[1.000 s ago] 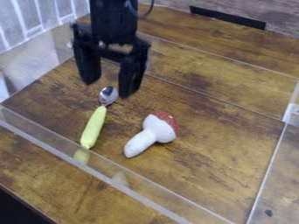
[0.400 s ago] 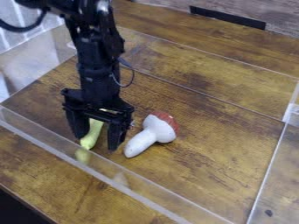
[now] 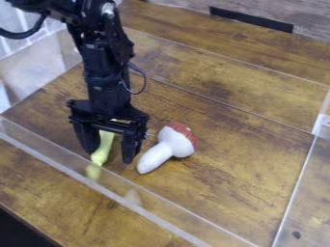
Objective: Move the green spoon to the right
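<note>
Black gripper (image 3: 107,147) gapes astride glossy yellow-green spoon (image 3: 99,149), seemingly untouched, on grainy wood.

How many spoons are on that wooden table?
1. The green spoon lies between the open gripper's fingers, left of the toy mushroom. The arm may hide its bowl.

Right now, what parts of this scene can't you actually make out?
- Green spoon: only part of its handle shows between the open gripper fingers; the gripper hides its metal bowl.
- Whether the fingertips touch the spoon or the table: too small and blurred.
- Arm: its upper part is cut off by the top edge.
- Mushroom: its far side is hidden.
</note>
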You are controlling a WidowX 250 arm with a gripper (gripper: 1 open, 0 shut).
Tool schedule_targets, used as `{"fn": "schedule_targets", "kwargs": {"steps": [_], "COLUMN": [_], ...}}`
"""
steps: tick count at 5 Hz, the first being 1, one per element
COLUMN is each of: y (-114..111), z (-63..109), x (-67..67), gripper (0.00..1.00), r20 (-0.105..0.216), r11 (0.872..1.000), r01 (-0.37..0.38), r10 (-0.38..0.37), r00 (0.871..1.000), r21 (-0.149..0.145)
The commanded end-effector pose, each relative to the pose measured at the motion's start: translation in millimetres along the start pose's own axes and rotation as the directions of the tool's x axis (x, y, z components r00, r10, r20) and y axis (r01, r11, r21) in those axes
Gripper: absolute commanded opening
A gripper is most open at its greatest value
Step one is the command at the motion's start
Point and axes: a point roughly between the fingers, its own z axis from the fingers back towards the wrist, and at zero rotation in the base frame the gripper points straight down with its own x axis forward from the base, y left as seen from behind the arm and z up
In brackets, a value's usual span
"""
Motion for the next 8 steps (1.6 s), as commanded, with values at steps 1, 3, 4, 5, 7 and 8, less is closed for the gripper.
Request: {"fn": "schedule_targets", "kwargs": {"steps": [1,3,4,5,7,8], "y": [13.5,45.2,55.4,60.2,32.5,20.1], "z": [4.9,-8.1,-11.1,-4.3,3.8,6.4], "x": [20.4,36.4,38.9,38.3,39.4,41.1], "gripper": [1.00,1.00,1.00,1.00,1.00,1.00], "r20": [0.047,0.063,0.064,0.053,0.030,0.022], "r11": [0.997,0.994,0.987,0.979,0.977,0.977], "r01": [-0.075,-0.106,-0.160,-0.204,-0.212,-0.214], "r10": [0.075,0.106,0.160,0.203,0.211,0.214], "r00": [0.996,0.992,0.985,0.978,0.977,0.977], "r21": [0.000,-0.003,-0.002,0.006,0.020,0.022]}}
